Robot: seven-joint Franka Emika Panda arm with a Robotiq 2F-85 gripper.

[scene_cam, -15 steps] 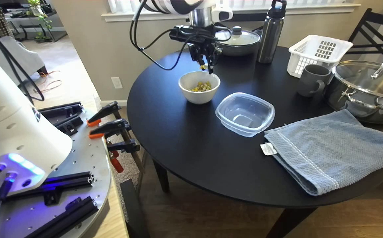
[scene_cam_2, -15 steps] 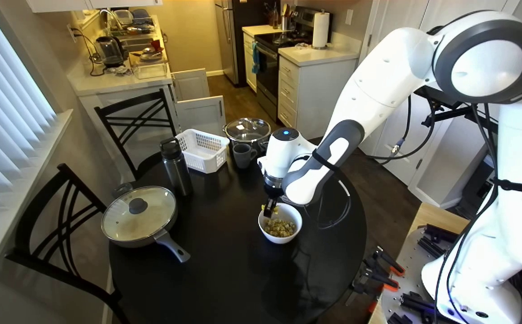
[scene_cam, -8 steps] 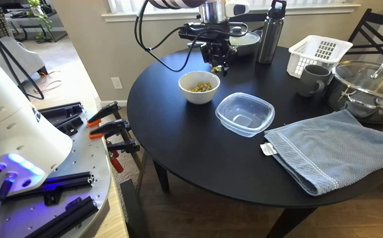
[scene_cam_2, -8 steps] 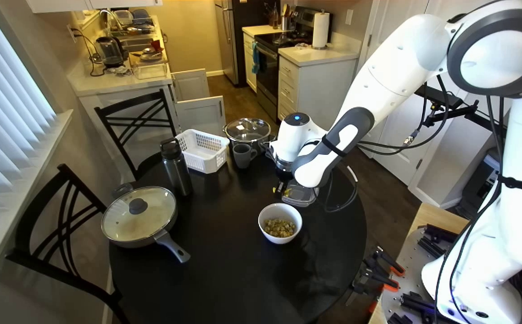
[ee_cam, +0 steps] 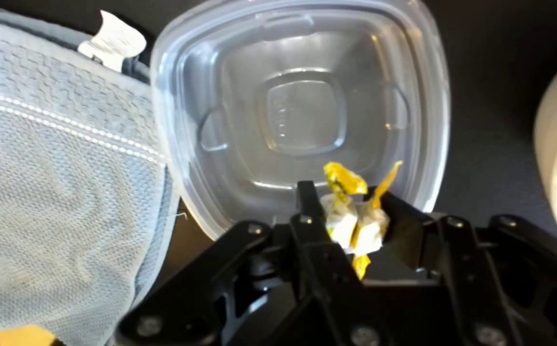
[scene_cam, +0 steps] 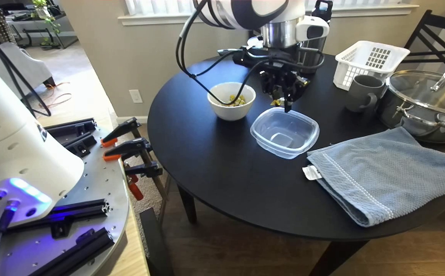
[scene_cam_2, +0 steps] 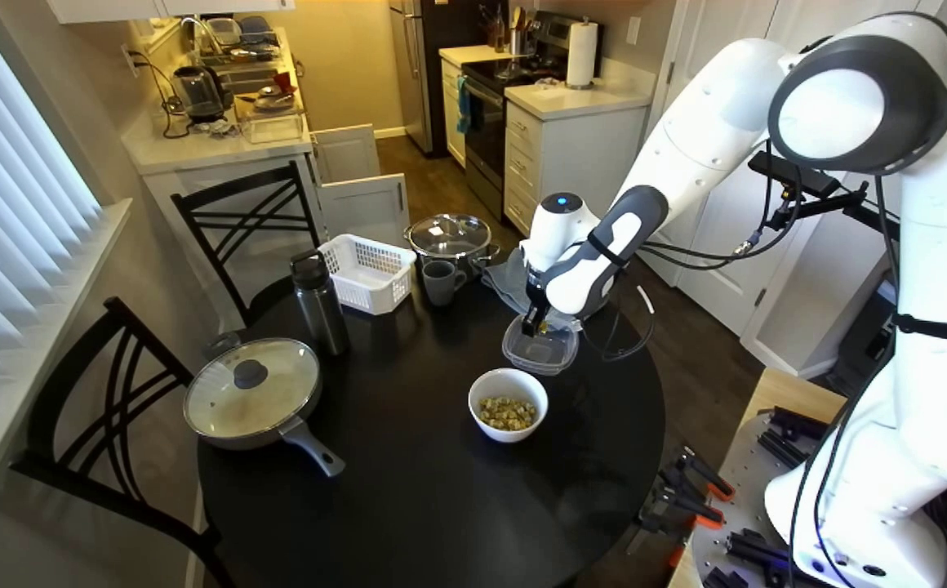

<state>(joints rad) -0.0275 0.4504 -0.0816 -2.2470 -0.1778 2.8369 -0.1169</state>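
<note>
**Wrapped pieces (ee_cam: 343, 223) pinched in the pincer (ee_cam: 353, 204) above a see-through container (ee_cam: 302, 115)**

What appear to be two small wrapped pieces, white with yellow twisted ends, are gripped between the fingers (ee_cam: 308, 204) of the pincer. In the wrist view, the yellow ends are seen sticking out from the grip. The see-through container is set beneath the pincer, its rim partly overlapped by the fingertips in both exterior views; the gap between cannot be told.

To one side of the pincer, near it, a white bowl (scene_cam: 229, 113) is placed, and more yellowish pieces (scene_cam_2: 508, 414) are heaped inside. On the opposite side in the wrist view, a blue-grey towel (ee_cam: 62, 192) with a white tag (ee_cam: 115, 42) is laid just beside the container. Farther from the pincer, a grey mug (scene_cam: 362, 94), a lidded pot (scene_cam: 424, 101), a white basket (scene_cam_2: 367, 295), a metal bottle (scene_cam_2: 322, 310) and a lidded pan (scene_cam_2: 253, 404) are stood. All are carried by the dark, round worktop (scene_cam: 207, 165).
</note>
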